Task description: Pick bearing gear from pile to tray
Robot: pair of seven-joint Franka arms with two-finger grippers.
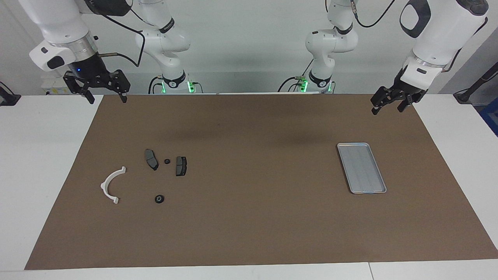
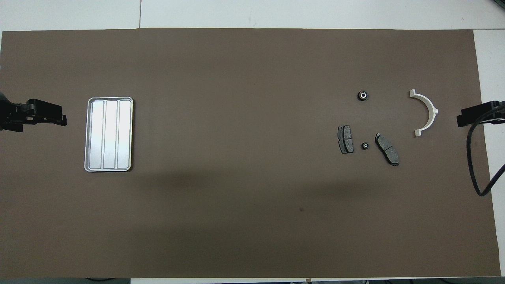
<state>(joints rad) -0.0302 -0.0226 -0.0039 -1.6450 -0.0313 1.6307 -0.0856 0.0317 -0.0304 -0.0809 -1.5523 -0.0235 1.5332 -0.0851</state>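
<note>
Nothing of my job is done yet: the tray (image 1: pixel 361 167) lies bare toward my left arm's end of the brown mat (image 1: pixel 253 217), and every part of the pile (image 1: pixel 155 177) sits well apart from the tray, toward my right arm's end. My left gripper (image 1: pixel 388 105) hangs with fingers wide over the mat's edge near the tray, waiting. My right gripper (image 1: pixel 104 95) hangs wide too, empty, over the mat's edge. Within the pile, going down in size: the white half-ring (image 1: pixel 112 185), two brake pads (image 1: pixel 151 159), then the bearing gears, one (image 1: pixel 159 199) farther from me, a smaller one (image 1: pixel 167 161) between the pads. All the picking and carrying remains. The mat covers a white table (image 1: pixel 39 155); a pale wall (image 1: pixel 249 50) backs it.
</note>
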